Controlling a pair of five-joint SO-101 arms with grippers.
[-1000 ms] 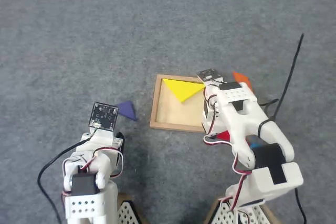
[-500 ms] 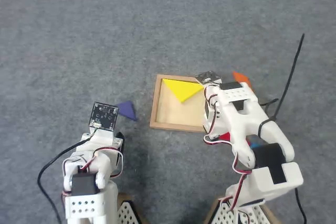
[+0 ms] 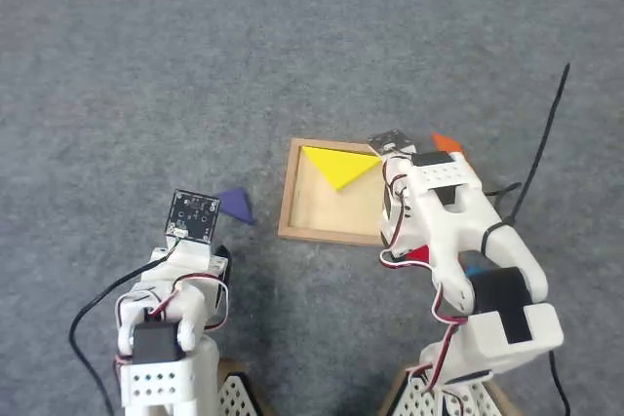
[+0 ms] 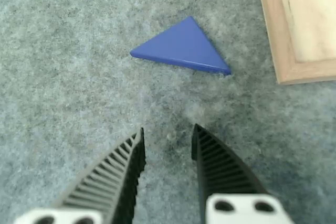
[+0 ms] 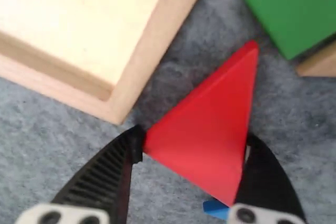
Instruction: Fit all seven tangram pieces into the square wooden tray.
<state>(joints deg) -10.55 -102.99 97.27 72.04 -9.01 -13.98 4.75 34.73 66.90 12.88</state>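
My right jaws pinch the flat red triangle piece [image 5: 205,124] just outside a corner of the square wooden tray [image 5: 155,45], I think to carry it in. My left jaws stand spread near the flat blue triangle [image 4: 181,48].

The worktop [image 3: 146,75] is covered in rough, fuzzy grey cloth. The tray [image 3: 289,192] is pale, smooth, matt wood. The red triangle [image 5: 210,135] and blue triangle [image 4: 181,48] look smooth and matt.

green piece [image 5: 296,11] cut off, blue piece [image 5: 214,209] under red triangle [image 5: 210,129]
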